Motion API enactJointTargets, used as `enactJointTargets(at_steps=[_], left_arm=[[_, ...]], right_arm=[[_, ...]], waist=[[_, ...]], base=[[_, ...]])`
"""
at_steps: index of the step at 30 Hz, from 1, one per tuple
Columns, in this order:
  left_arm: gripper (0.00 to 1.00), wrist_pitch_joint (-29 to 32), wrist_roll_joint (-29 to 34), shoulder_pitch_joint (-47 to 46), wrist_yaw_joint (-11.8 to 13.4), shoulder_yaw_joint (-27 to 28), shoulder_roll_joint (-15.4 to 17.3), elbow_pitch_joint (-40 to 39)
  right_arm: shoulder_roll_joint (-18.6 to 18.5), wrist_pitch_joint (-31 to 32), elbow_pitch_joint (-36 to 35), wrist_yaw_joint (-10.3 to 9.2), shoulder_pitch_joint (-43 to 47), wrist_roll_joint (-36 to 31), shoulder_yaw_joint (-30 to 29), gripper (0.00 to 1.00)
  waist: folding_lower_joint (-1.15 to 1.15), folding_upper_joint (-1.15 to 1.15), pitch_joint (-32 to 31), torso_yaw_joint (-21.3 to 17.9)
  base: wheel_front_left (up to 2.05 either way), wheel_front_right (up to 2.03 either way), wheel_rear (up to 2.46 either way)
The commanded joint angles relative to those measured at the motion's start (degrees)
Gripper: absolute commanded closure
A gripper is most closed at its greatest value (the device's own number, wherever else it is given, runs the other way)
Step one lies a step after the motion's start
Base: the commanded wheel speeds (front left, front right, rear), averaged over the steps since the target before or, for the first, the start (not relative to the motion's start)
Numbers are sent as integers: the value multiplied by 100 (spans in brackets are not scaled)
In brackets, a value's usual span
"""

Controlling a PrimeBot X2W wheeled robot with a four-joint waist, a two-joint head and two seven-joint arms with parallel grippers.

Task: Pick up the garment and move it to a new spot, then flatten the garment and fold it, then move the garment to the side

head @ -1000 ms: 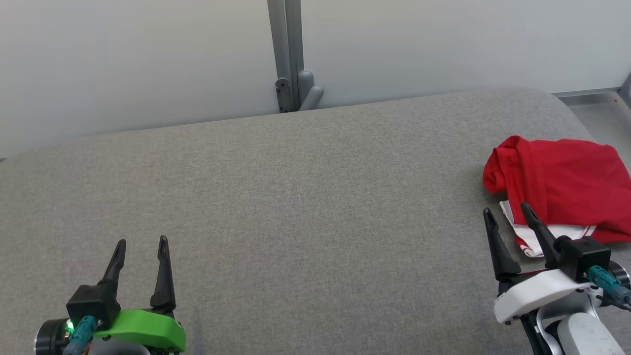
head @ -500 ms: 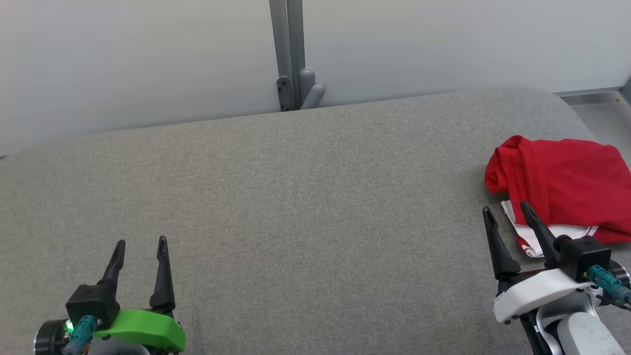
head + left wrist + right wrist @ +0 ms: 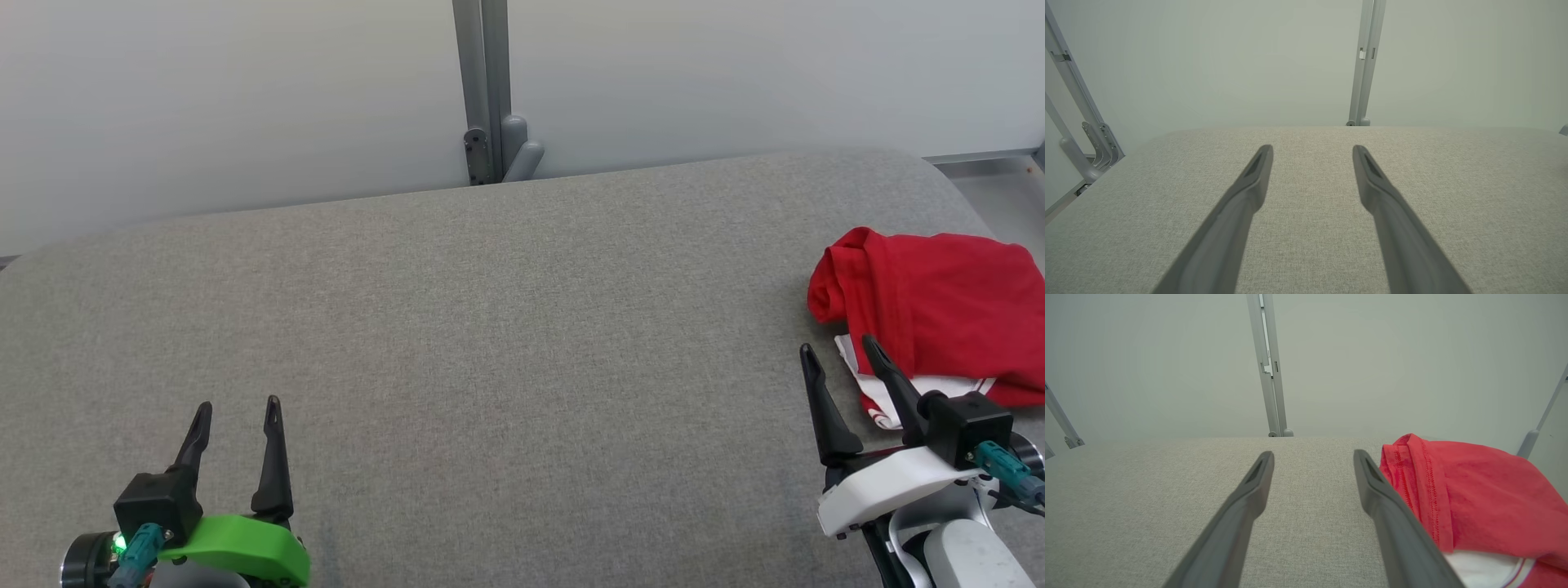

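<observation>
Only the head camera has moved since the earlier pictures: post and cloth drift together across the view, and I log no shift of the items themselves. Item one, garment [image 3: 939,310]: red, with a white part showing at its near edge, folded into a compact layered packet at 3 o'clock on the grey padded table [image 3: 490,327], close to that edge and not spread flat. Item two, right gripper [image 3: 838,345]: at 4 o'clock, fingers wide apart, nothing between them. Its outer finger stands just beside the garment's red hem, and I cannot tell whether it touches the cloth. Item three, left gripper [image 3: 237,403]: at 7 o'clock, fingers apart and empty, well apart from the garment, over bare table. Item four, post [image 3: 486,82]: grey, at 12 o'clock against the pale wall [image 3: 204,106]. Step in hand, my judgement: unsettled. A folded packet at the side with both grippers free fits a garment waiting to be picked up, and equally a roughly folded one already set aside. What comes next depends on reading that packet, whether it is still to be opened out or already finished. If a grasp is due, the right gripper is the nearer one.
</observation>
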Motion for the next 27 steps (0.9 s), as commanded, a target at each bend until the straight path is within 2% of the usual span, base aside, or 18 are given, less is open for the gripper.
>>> enactJointTargets(at_steps=[1,5,6,9,27], left_arm=[[0,1,-42,59,24,-11,42,-11],[0,4,-65,36,25,-26,52,-20],[100,12,-18,1,7,-27,2,7],[100,32,-50,50,1,-64,-67,151],[100,74,-1717,-167,-268,17,-252,287]], right_arm=[[0,9,-36,-9,80,21,-16,0],[-9,11,-40,-9,68,43,-18,0],[5,6,3,1,24,6,1,100],[66,22,142,1,102,41,9,100],[229,713,413,0,-184,1689,-533,100]], waist=[[0,0,1,-1],[0,0,3,-4],[0,0,3,-4],[0,0,4,-2],[0,0,31,49]], base=[[0,0,0],[0,0,0],[0,0,0],[0,0,0],[0,0,0]])
